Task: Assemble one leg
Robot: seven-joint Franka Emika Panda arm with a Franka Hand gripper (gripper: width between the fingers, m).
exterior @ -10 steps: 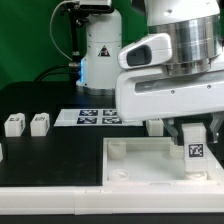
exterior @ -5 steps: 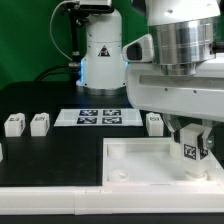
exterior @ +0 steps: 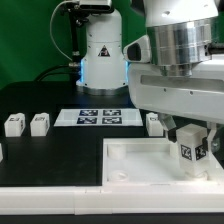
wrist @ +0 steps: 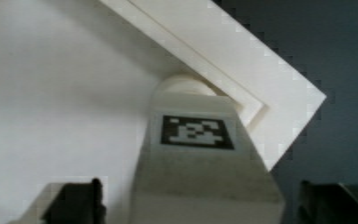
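My gripper (exterior: 192, 152) is opening around one leg (exterior: 190, 150), a small white block with a black-and-white tag on its face. The leg is slightly tilted over the near corner of the large white panel (exterior: 130, 165), at the exterior view's right. In the wrist view the leg (wrist: 202, 150) fills the middle, its lower end at the panel's corner (wrist: 247, 85). The dark fingers (wrist: 73, 203) stand on either side of the leg. The leg's contact with the socket is hidden.
Two loose legs (exterior: 13, 124) (exterior: 40, 123) stand on the black table at the exterior view's left. A third leg (exterior: 155, 123) stands behind the panel. The marker board (exterior: 95, 117) lies in the middle, in front of the robot base (exterior: 100, 50).
My gripper has turned and shifted slightly toward the exterior view's left with the leg. The leg's tag now sits tilted. The third loose leg, partly hidden a second ago, now shows more.
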